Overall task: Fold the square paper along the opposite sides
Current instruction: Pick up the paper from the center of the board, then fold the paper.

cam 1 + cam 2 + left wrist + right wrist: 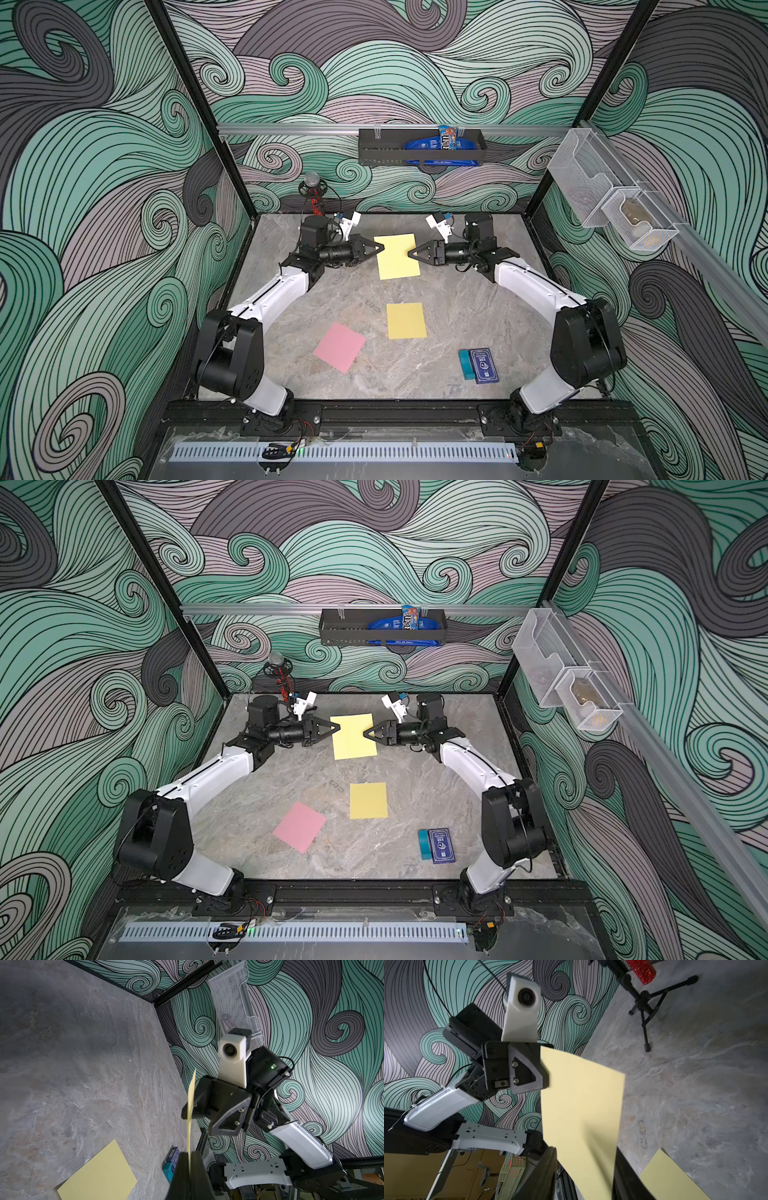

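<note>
A pale yellow square paper (397, 255) (353, 735) hangs above the back of the table between both arms. My left gripper (381, 248) (337, 728) is shut on its left edge. In the left wrist view the paper (190, 1105) shows edge-on, pinched in the closed left gripper (190, 1156). My right gripper (410, 253) (365, 733) sits at the paper's right edge. In the right wrist view the right gripper (584, 1155) is open, its jaws standing apart with the paper (581, 1105) loose between them, and the left gripper (545, 1072) clamps the far edge.
On the table lie a second yellow sheet (406, 321), a pink sheet (340, 346) and a blue card box (482, 365) beside a teal block (464, 365). A microphone on a stand (313, 189) is at the back left. A black basket (419, 147) hangs on the back wall.
</note>
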`<state>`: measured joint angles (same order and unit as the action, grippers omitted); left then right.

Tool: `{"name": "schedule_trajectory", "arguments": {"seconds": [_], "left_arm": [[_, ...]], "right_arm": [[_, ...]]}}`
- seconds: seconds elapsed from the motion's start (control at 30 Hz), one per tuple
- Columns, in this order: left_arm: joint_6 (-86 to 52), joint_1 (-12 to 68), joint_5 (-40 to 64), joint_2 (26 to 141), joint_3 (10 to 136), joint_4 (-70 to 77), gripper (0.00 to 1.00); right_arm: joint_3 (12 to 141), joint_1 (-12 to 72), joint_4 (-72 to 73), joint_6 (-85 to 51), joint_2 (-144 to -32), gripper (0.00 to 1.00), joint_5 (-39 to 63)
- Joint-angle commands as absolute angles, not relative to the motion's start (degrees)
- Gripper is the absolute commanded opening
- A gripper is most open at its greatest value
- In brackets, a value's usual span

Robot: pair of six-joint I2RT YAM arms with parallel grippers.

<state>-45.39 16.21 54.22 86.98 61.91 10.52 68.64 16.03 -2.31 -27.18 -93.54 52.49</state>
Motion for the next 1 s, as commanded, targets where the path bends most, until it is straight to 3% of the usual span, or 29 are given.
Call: {"name": "schedule_trajectory", "arguments": {"seconds": [0.0,0.23,0.43,0.6,0.97], "left_arm": [[-44.34,16.35,56.03,83.45,63.55,9.97,0.00],[-50.32,16.35,59.63,81.83,60.79,19.41,0.00],[-55.02,16.33,61.87,81.83,59.07,26.98,0.00],[-54.59,15.92,61.88,81.85,58.66,27.05,0.00],[-53.24,14.60,61.88,81.83,57.92,27.42,0.00]], "right_arm": [[69.87,14.74,-2.07,-24.54,-95.07,0.44,45.62],[62.49,16.88,13.47,-31.77,-96.20,0.49,44.73],[58.33,20.57,25.81,-39.55,-98.05,0.55,50.49],[54.23,21.27,39.26,-49.03,-96.34,0.54,55.37],[51.07,18.06,38.22,-50.87,-88.75,0.51,56.34]]}}
